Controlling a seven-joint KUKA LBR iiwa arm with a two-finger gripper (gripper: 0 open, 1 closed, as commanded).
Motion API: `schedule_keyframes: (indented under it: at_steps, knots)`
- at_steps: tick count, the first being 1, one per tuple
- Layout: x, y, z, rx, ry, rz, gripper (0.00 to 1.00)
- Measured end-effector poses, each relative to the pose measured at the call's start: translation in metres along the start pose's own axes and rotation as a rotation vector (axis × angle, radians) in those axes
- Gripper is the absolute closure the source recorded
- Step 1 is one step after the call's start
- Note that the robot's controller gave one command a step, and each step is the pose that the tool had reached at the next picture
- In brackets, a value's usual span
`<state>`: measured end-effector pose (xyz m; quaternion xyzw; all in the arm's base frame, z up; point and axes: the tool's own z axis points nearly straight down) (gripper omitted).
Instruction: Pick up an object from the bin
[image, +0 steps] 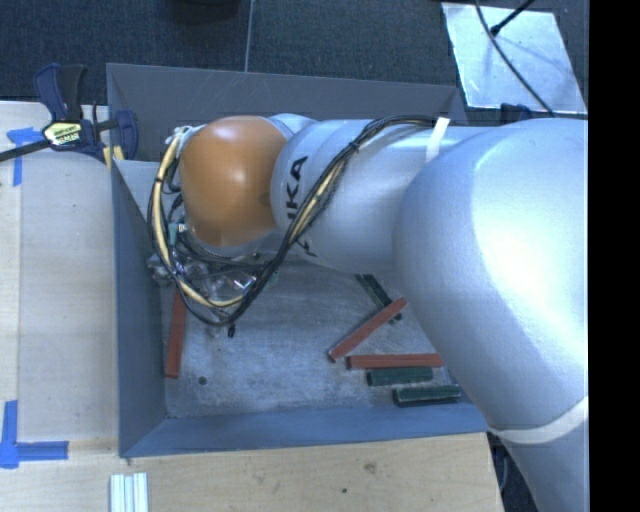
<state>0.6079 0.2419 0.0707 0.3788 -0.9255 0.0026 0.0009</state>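
Observation:
A little of my gripper's body (168, 266) shows below the arm's wrist, low against the bin's left wall. A reddish-brown flat stick (175, 342) lies along that wall, and its upper end runs under the gripper. Whether the gripper touches the stick is hidden by the wrist and its cables.
At the bin's right lie a tilted reddish-brown stick (367, 330), a level one (395, 361), and two dark green sticks (400, 377) (428, 396) near the front wall. Another dark stick (375, 291) pokes out from under the arm, which covers the bin's back and right.

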Motion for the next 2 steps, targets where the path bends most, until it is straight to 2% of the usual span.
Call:
schedule_keyframes:
  at_steps: [1, 2]
  knots:
    - [-0.001, 0.002, 0.0, -0.004, 0.0, -0.002, 1.0]
    - [0.073, 0.013, -0.138, 0.0, -0.012, 0.027, 1.0]
